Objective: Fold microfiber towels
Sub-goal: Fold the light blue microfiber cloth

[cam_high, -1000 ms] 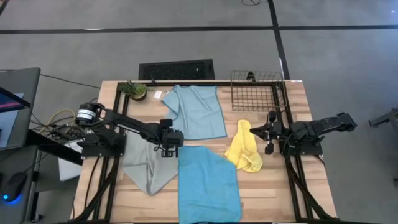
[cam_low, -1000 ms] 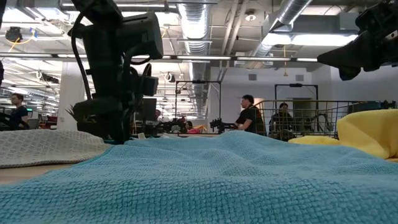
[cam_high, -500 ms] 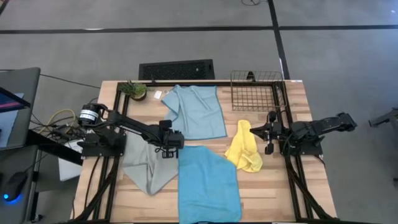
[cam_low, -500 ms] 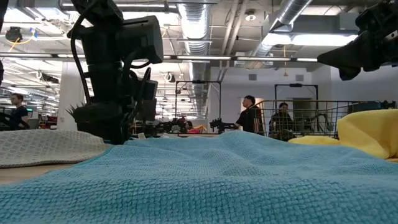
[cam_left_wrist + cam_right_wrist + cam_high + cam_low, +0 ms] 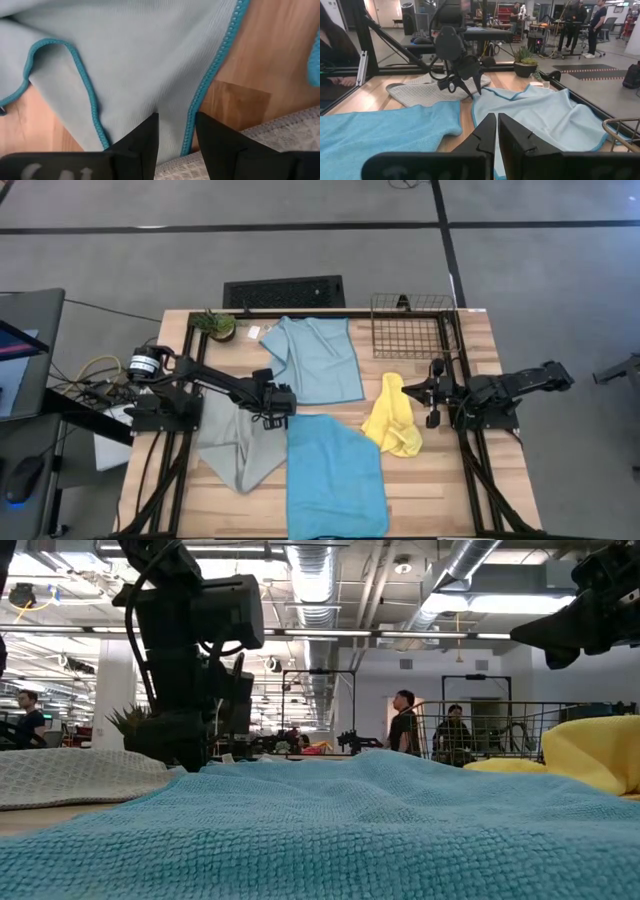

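- 4 microfiber towels lie on the wooden table (image 5: 470, 380): the pale blue towel (image 5: 318, 358) at the far middle, the cyan-blue towel (image 5: 335, 475) spread flat at the near middle, the grey-green towel (image 5: 235, 445) to its left, the yellow towel (image 5: 393, 420) bunched to its right; none looks folded yet.
- the left gripper (image 5: 278, 402) hangs low over the near left corner of the pale blue towel, where that towel, the grey-green one and the cyan-blue one almost meet; its fingers (image 5: 137, 142) stand a narrow gap apart with the pale blue towel's teal hem showing between them, nothing held.
- the right gripper (image 5: 434, 393) waits at the table's right side, just beside the yellow towel, fingers (image 5: 482, 135) nearly together and empty.
- the step in hand appears to be the reach for a corner of the pale blue towel, the 1st fold not yet begun.
- the next move likely calls for lowering onto the hem, pinching 1 layer only, and keeping clear of the grey-green towel just beside it.
- a wire mesh basket (image 5: 412, 325) and a small potted plant (image 5: 215, 325) stand at the far edge.
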